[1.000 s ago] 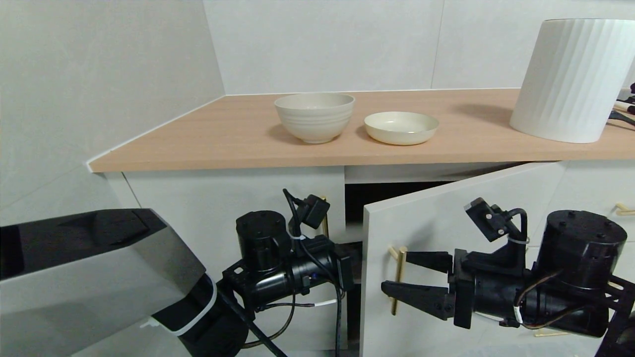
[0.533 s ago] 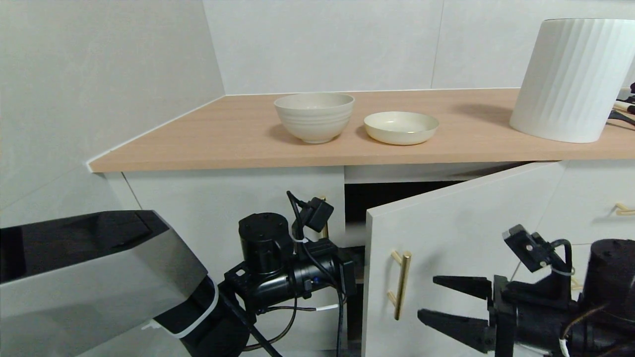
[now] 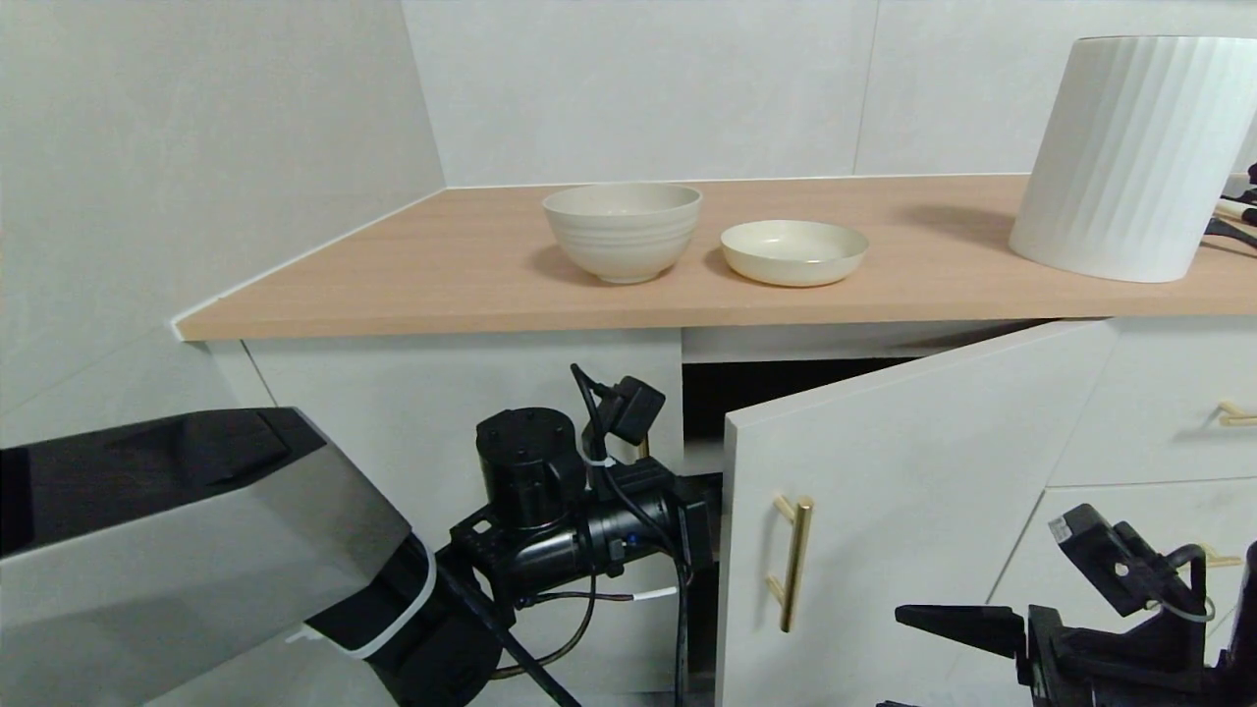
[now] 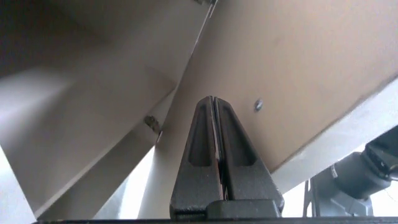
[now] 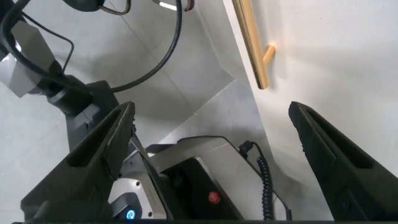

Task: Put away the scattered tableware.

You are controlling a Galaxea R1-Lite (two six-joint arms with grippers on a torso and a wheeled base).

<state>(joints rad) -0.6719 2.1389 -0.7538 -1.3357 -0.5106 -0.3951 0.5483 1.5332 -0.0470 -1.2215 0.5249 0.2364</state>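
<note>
A deep cream bowl (image 3: 622,232) and a shallow cream dish (image 3: 793,251) sit side by side on the wooden counter (image 3: 442,285). Below them a white cabinet door (image 3: 913,491) with a gold handle (image 3: 793,563) stands ajar. My left gripper (image 4: 213,106) is shut with nothing in it and rests against the door's inner face; in the head view its wrist (image 3: 628,520) sits at the gap beside the door edge. My right gripper (image 5: 211,118) is wide open, low and off to the right of the handle (image 5: 252,43), with its upper finger (image 3: 948,623) pointing toward the door.
A tall white ribbed container (image 3: 1129,157) stands on the counter at the right, with dark utensils (image 3: 1232,221) behind it. Drawers with gold pulls (image 3: 1235,412) lie right of the open door. Tiled walls close off the left and back.
My right gripper has left the door handle, dropping down and to the right while staying open. The left arm has edged toward the gap at the door's edge. The door stays ajar.
</note>
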